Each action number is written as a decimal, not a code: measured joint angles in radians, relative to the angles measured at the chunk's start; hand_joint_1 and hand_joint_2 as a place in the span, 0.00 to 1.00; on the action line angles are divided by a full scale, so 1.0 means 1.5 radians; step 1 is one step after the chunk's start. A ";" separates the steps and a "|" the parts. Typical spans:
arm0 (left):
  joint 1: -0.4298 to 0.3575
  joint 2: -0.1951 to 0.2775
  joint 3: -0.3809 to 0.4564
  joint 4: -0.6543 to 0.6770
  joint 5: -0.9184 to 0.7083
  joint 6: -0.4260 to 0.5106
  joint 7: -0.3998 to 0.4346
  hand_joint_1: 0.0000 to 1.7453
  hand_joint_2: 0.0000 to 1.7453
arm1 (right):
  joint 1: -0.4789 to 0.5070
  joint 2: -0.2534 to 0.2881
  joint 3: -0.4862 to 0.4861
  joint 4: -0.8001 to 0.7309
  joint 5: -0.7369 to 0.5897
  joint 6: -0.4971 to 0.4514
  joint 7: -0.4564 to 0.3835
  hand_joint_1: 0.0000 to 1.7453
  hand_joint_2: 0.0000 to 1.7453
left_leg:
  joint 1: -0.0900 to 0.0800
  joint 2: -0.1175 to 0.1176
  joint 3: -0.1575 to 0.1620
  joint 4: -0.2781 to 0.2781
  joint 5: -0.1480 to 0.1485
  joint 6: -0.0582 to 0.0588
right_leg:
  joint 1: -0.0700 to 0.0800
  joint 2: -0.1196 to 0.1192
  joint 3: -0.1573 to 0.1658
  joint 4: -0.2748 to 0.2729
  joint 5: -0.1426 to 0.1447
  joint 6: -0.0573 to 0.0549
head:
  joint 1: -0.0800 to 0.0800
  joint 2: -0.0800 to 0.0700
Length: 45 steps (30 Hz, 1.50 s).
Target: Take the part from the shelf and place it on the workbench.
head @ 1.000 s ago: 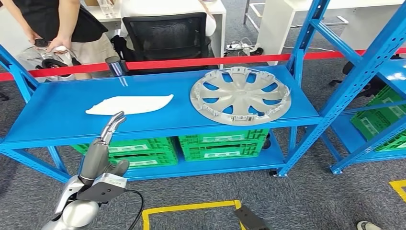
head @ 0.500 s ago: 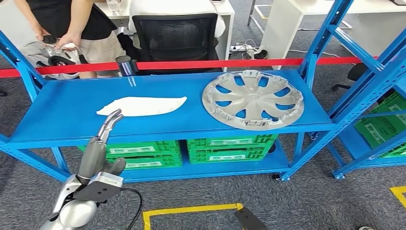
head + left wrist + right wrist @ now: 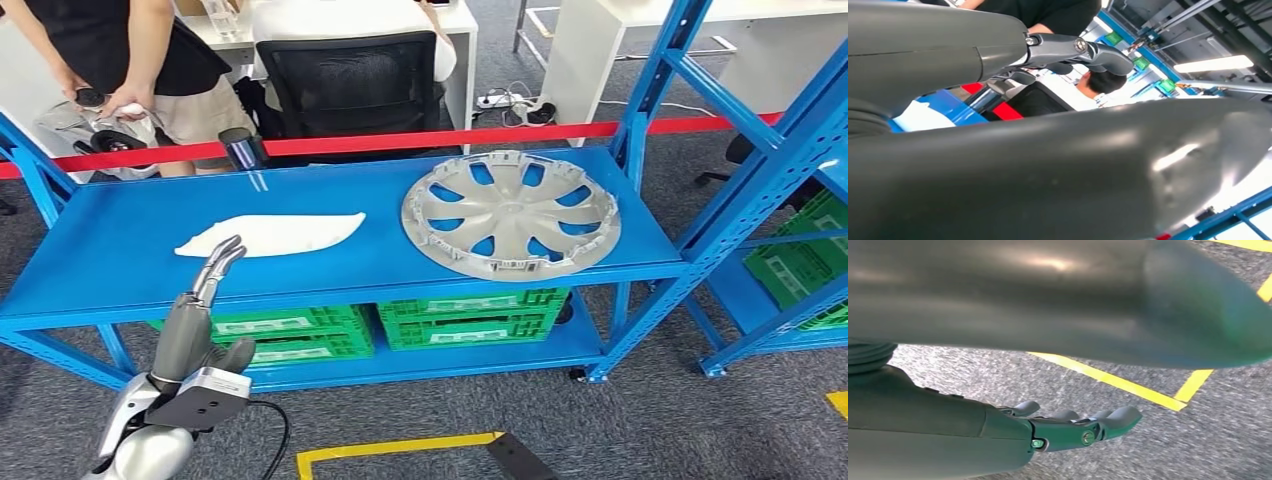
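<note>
A flat white part lies on the left half of the blue shelf, and a silver wheel cover lies on its right half. My left hand is raised in front of the shelf's front edge, fingers stretched out toward the white part and holding nothing; its fingertips stop just short of the part. In the left wrist view the left hand is extended with the white part beyond it. My right hand hangs over the grey floor with fingers extended, holding nothing.
Green crates fill the lower shelf. A red barrier tape runs behind the shelf, with a black office chair and a person beyond it. Another blue rack stands at the right. Yellow floor tape marks the carpet.
The camera has shifted, moving the whole scene slightly. My left hand sits a little lower and further left in the picture, still reaching toward the white part.
</note>
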 joint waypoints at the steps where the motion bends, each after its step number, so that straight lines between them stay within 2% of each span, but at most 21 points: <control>1: 0.000 0.000 0.001 0.000 0.000 0.000 0.000 0.00 0.00 | -0.001 0.000 0.000 0.000 0.000 0.000 0.000 0.00 0.00 | -0.001 0.000 0.019 -0.045 0.021 0.002 | 0.001 0.000 0.003 0.001 -0.003 0.003 | 0.000 0.000; 3: 0.000 0.001 0.002 -0.001 0.000 0.000 0.000 0.00 0.00 | -0.004 0.000 0.000 0.000 0.000 0.000 0.001 0.00 0.00 | -0.003 0.000 0.040 -0.095 0.035 0.008 | 0.003 0.000 0.005 0.001 -0.007 0.010 | 0.001 0.000; 6: 0.001 0.002 0.004 -0.003 -0.001 0.001 0.000 0.00 0.00 | -0.006 0.000 0.000 0.000 0.001 0.000 0.001 0.00 0.00 | -0.004 -0.001 0.044 -0.104 0.033 0.020 | 0.002 0.000 0.007 -0.002 -0.009 0.022 | 0.002 0.000; 8: 0.001 0.002 0.006 -0.005 -0.002 0.001 0.000 0.00 0.00 | -0.008 0.000 0.000 0.000 0.002 0.000 0.002 0.00 0.00 | -0.001 0.000 0.049 -0.110 0.033 0.029 | 0.002 0.000 -0.003 0.023 -0.024 0.028 | 0.002 0.000; 11: 0.000 0.002 0.007 -0.005 -0.005 0.001 0.000 0.00 0.00 | -0.009 0.000 0.000 0.000 0.003 0.000 0.003 0.00 0.00 | -0.002 0.001 0.054 -0.112 0.029 0.037 | 0.002 0.000 -0.073 0.147 -0.075 0.033 | 0.003 0.000; 12: 0.001 0.002 0.007 -0.005 -0.005 0.001 0.000 0.00 0.00 | -0.008 0.000 0.000 0.000 0.003 0.000 0.004 0.00 0.00 | -0.002 0.001 0.055 -0.112 0.028 0.038 | 0.001 0.000 -0.094 0.179 -0.081 0.033 | 0.003 0.000; 13: 0.001 0.002 0.007 -0.004 -0.006 0.001 0.000 0.00 0.00 | -0.008 0.000 0.000 0.000 0.002 0.000 0.004 0.00 0.00 | -0.002 0.001 0.057 -0.111 0.026 0.038 | 0.001 0.000 -0.104 0.188 -0.073 0.033 | 0.003 0.000; 14: 0.001 0.002 0.007 -0.004 -0.007 0.001 0.000 0.00 0.00 | -0.008 0.000 0.000 0.000 0.001 -0.001 0.005 0.00 0.00 | -0.002 0.000 0.060 -0.111 0.023 0.037 | 0.001 0.000 -0.100 0.169 -0.052 0.032 | 0.003 0.000; 16: 0.001 0.002 0.008 -0.003 -0.008 0.001 -0.001 0.00 0.00 | -0.008 0.000 0.000 0.000 0.000 -0.005 0.005 0.00 0.00 | -0.003 -0.001 0.068 -0.109 0.016 0.032 | 0.001 -0.001 -0.063 0.081 0.000 0.029 | 0.003 0.000; 18: 0.000 0.001 0.010 -0.002 -0.009 0.001 -0.003 0.00 0.00 | -0.009 0.002 0.000 0.000 -0.001 -0.007 0.005 0.00 0.00 | -0.005 -0.002 0.071 -0.107 0.010 0.026 | 0.003 -0.001 -0.034 0.016 0.022 0.023 | 0.003 0.000; 23: -0.002 0.001 0.014 0.000 -0.010 0.001 -0.007 0.00 0.00 | -0.009 0.004 0.000 0.000 -0.001 -0.005 0.001 0.00 0.00 | -0.004 -0.001 0.068 -0.091 -0.006 0.006 | 0.002 0.000 -0.024 0.002 0.017 0.003 | 0.002 0.000; 26: 0.000 0.001 0.017 0.003 -0.010 0.001 -0.010 0.00 0.00 | -0.009 0.004 0.000 0.000 -0.001 -0.005 -0.003 0.00 0.00 | -0.002 0.000 0.008 0.025 -0.056 -0.003 | 0.001 -0.001 -0.016 0.000 0.012 -0.005 | 0.001 0.000; 28: 0.002 0.002 0.017 0.006 -0.010 0.001 -0.010 0.00 0.00 | -0.008 0.004 0.000 0.000 -0.002 -0.011 -0.005 0.00 0.00 | -0.001 0.000 -0.029 0.081 -0.063 -0.004 | 0.001 -0.001 -0.012 0.000 0.008 -0.005 | 0.001 0.000; 30: 0.003 0.002 0.018 0.007 -0.010 0.001 -0.010 0.00 0.00 | -0.007 0.005 0.000 0.000 -0.002 -0.015 -0.006 0.00 0.00 | -0.001 0.000 -0.018 0.040 -0.021 -0.001 | 0.001 0.001 -0.005 0.000 0.003 -0.004 | 0.001 0.000; 31: 0.003 0.002 0.018 0.007 -0.010 0.001 -0.010 0.00 0.00 | -0.007 0.006 0.000 0.000 -0.002 -0.016 -0.007 0.00 0.00 | -0.002 0.000 0.001 -0.007 0.007 0.001 | 0.001 0.001 -0.001 0.000 0.000 -0.002 | 0.001 0.000; 33: 0.003 0.002 0.018 0.007 -0.010 0.001 -0.010 0.00 0.00 | -0.007 0.009 0.000 0.000 -0.001 -0.015 -0.008 0.00 0.00 | -0.004 0.000 0.034 -0.084 0.035 0.008 | 0.003 0.002 0.004 0.001 -0.006 0.004 | 0.001 0.000; 38: 0.004 0.001 0.019 0.001 -0.010 0.001 -0.010 0.00 0.00 | -0.007 0.011 0.000 0.000 -0.003 -0.015 -0.009 0.00 0.00 | -0.004 -0.001 0.050 -0.112 0.034 0.026 | 0.004 0.001 0.004 0.008 -0.016 0.023 | 0.002 0.000; 40: 0.005 0.000 0.020 -0.001 -0.010 0.001 -0.010 0.00 0.00 | -0.008 0.011 0.000 0.000 -0.003 -0.016 -0.009 0.00 0.00 | -0.002 0.001 0.056 -0.116 0.033 0.033 | 0.003 0.000 -0.026 0.068 -0.045 0.029 | 0.002 0.000; 42: 0.006 -0.001 0.020 -0.001 -0.010 0.001 -0.010 0.00 0.00 | -0.006 0.011 0.000 0.000 -0.003 -0.016 -0.009 0.00 0.00 | -0.002 0.002 0.058 -0.116 0.030 0.036 | 0.003 0.000 -0.079 0.157 -0.077 0.033 | 0.003 0.000; 44: 0.008 -0.001 0.020 0.000 -0.010 0.001 -0.010 0.00 0.00 | -0.005 0.011 0.000 0.000 -0.003 -0.016 -0.009 0.00 0.00 | -0.002 0.001 0.061 -0.115 0.025 0.036 | 0.002 0.000 -0.105 0.185 -0.068 0.035 | 0.003 0.000; 45: 0.009 -0.001 0.020 -0.001 -0.010 0.001 -0.010 0.00 0.00 | -0.005 0.011 0.000 0.000 -0.003 -0.016 -0.009 0.00 0.00 | -0.002 0.000 0.065 -0.115 0.022 0.035 | 0.001 0.000 -0.098 0.159 -0.044 0.035 | 0.003 0.000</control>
